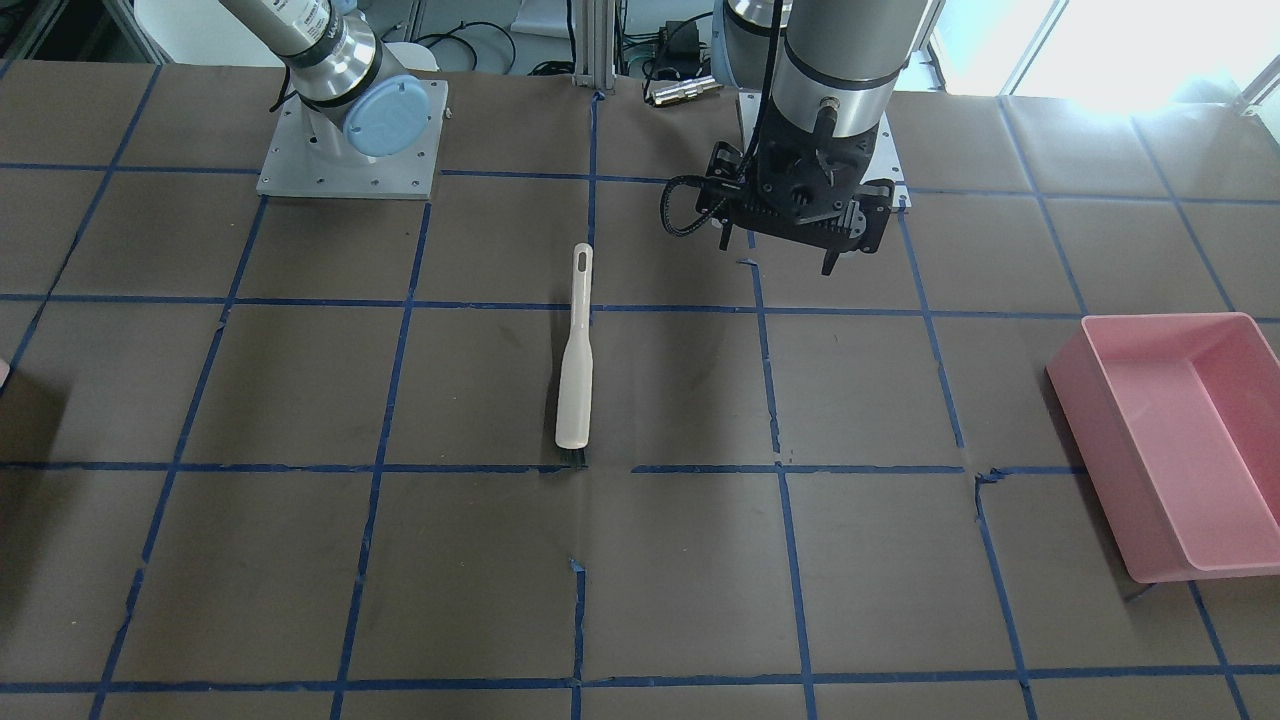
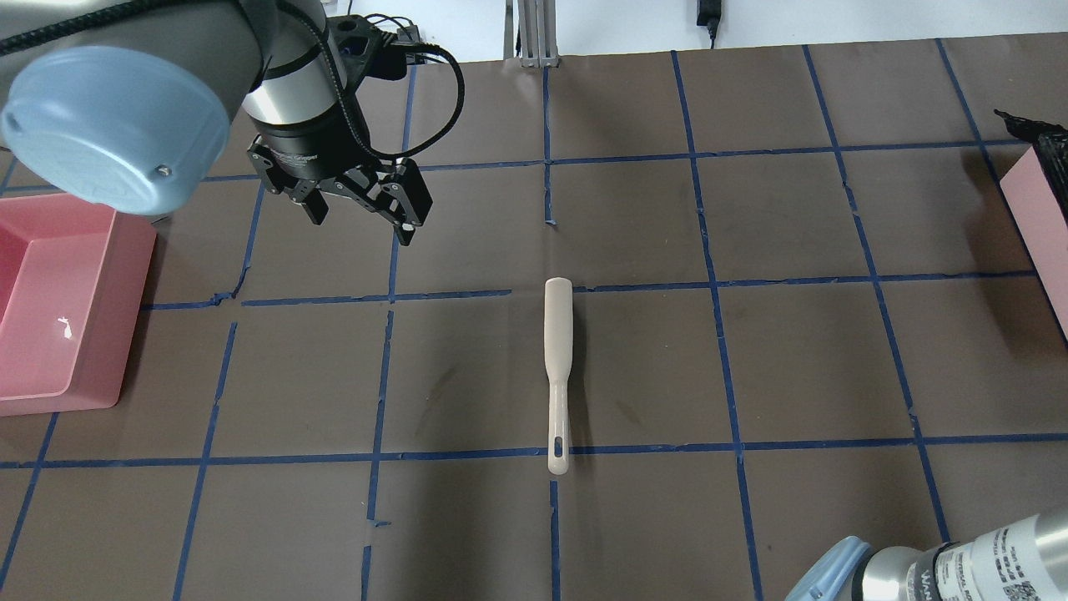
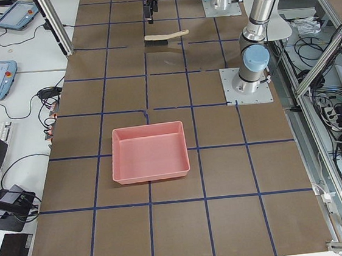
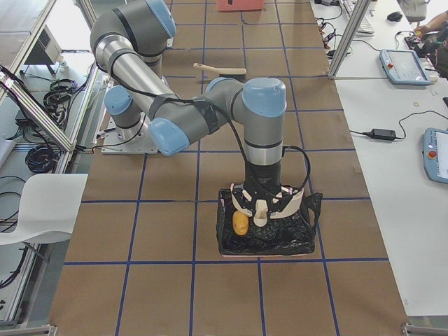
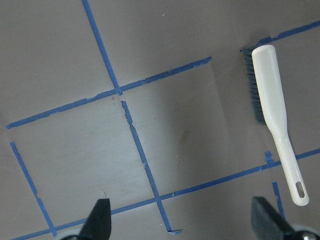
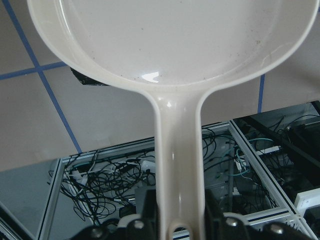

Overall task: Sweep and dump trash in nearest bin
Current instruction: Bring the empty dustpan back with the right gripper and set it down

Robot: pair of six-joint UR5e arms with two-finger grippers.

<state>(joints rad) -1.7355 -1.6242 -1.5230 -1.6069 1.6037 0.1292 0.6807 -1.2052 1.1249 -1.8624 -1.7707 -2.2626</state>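
Note:
My right gripper is shut on the handle of a cream dustpan. In the exterior right view it hangs over the bin, a pink container lined with a black bag. A tan potato-shaped lump of trash lies inside the bin. The two pale chunks do not show. The bin's pink side shows at the overhead view's right edge. My left gripper is open and empty, hovering above the table, apart from the cream brush.
A large pink tray sits at the table's end on my left side, also in the front view. The brush lies at mid-table on the brown, blue-taped surface.

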